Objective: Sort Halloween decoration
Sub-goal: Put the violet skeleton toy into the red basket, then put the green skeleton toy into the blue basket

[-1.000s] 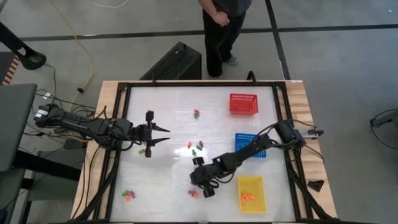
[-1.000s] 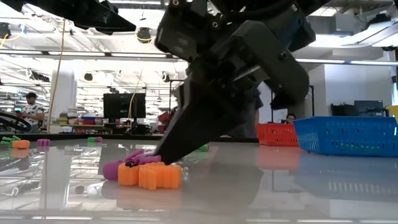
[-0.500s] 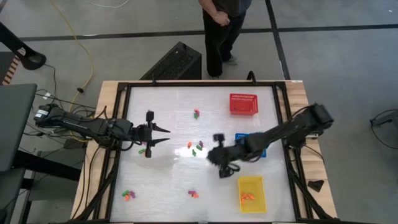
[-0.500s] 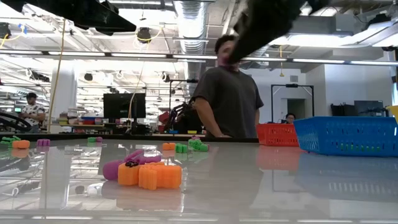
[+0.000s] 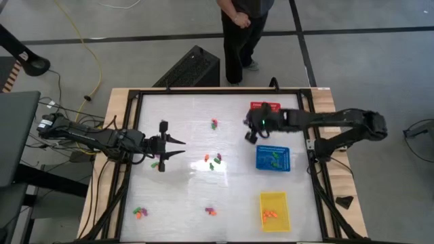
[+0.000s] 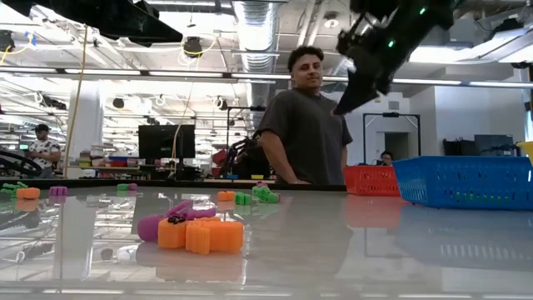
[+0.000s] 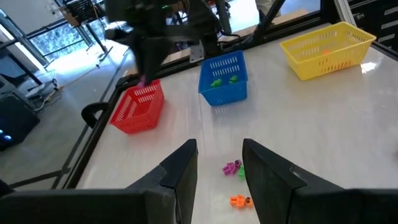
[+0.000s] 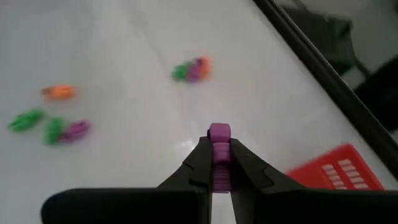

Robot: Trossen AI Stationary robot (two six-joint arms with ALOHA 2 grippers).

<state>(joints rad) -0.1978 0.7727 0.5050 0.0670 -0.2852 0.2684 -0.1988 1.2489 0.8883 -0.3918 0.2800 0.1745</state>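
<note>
Two dark jointed arms — black cables trailing, green lights on one.

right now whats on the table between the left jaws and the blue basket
A small cluster of orange, green and purple trinkets lies between the left gripper and the blue basket; otherwise bare table, per the high view.

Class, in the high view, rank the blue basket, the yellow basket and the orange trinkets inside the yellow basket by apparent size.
1. Blue basket and yellow basket: the yellow looks somewhat larger.
2. Orange trinkets: far smaller.
</note>
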